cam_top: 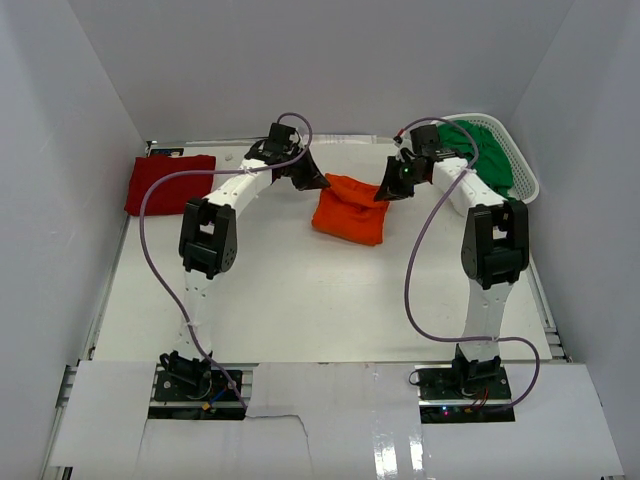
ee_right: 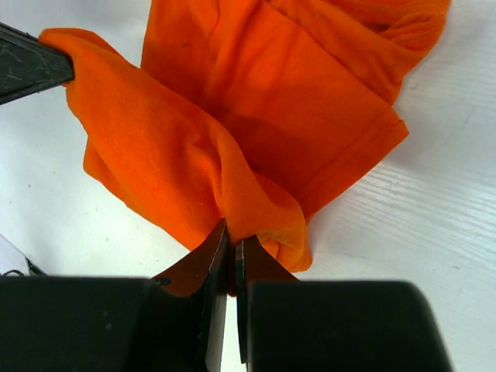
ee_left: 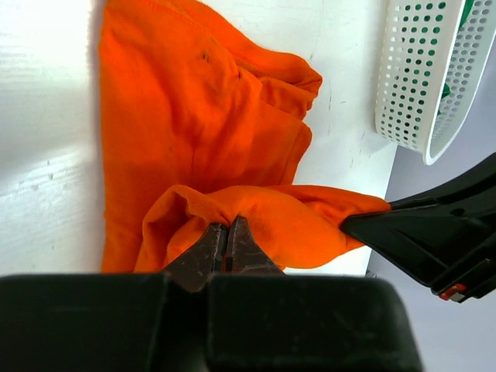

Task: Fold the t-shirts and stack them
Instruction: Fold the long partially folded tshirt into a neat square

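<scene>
Here, green shirt (cam_top: 482, 150) in basket (cam_top: 527, 180), left pincer (ee_left: 228, 235), right pincer (ee_right: 232, 246) clamped on orange shirt (cam_top: 350, 216)

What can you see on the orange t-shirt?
The orange t-shirt is soft, wrinkly cloth, partly folded, lying near the middle of the white table, toward the back. Its far edge is lifted: the left fingers pinch one end and the right fingers pinch the other. The rest lies on the table. A stitched hem shows.
</scene>
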Tool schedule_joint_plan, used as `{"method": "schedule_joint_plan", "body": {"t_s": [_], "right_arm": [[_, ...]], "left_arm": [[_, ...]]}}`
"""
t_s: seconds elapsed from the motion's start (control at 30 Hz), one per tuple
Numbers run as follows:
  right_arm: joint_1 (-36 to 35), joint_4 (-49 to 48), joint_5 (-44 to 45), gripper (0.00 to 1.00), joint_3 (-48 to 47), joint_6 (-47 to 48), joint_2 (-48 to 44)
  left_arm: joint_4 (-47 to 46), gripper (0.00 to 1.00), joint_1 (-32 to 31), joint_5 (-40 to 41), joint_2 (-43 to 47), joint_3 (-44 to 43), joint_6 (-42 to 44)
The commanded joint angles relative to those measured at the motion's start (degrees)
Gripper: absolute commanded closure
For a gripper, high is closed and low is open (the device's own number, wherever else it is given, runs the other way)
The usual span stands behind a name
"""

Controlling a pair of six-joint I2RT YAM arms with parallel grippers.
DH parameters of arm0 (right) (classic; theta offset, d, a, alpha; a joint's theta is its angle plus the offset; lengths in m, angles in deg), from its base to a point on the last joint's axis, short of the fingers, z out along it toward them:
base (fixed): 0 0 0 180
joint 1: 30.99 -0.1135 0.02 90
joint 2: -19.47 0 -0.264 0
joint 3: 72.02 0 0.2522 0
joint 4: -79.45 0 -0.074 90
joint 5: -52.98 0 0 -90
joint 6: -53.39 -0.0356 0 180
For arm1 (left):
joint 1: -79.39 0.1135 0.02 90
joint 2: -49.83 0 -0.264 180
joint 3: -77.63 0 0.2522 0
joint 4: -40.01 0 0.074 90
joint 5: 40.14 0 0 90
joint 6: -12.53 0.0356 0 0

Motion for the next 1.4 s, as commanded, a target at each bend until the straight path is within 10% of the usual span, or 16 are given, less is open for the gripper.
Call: {"method": "schedule_joint_plan", "body": {"t_s": [0.0, 0.5, 0.63, 0.67, 0.7, 1.23, 1.37], "right_arm": [[1.5, -3.3, -0.8, 0.92, -4.2, -0.4, 0.1], [6.3, -20.9, -1.5, 0.86, -11.3, -3.8, 11.3], [6.8, -42.0, 2.1, 0.4, -5.0, -8.3, 12.0], [6.8, -52.6, 3.3, 0.3, -2.3, -10.4, 10.4], [6.8, -57.7, 6.1, 0.09, 3.7, -11.2, 9.3], [6.1, -57.0, 3.5, 0.0, 20.0, -1.4, -6.7], [5.5, -53.5, 0.7, 0.33, 13.7, -2.3, -1.9]], "left_arm": [[-4.7, 1.0, 0.2, -1.3, 0.9, -5.5, -1.0], [-33.8, 1.0, 0.3, 0.9, -8.3, -8.4, 0.0], [-39.2, 0.51, 0.4, 6.9, -14.1, -13.8, 2.8], [-39.7, 0.14, 0.7, 7.4, -15.1, -15.1, 2.6], [-40.1, 0.02, 0.9, 7.8, -15.8, -16.2, 2.4], [-48.7, 0.02, -0.6, 13.3, 15.9, 24.1, 14.4], [-48.3, 0.02, -0.6, 8.0, 11.3, 22.7, 14.2]]}}
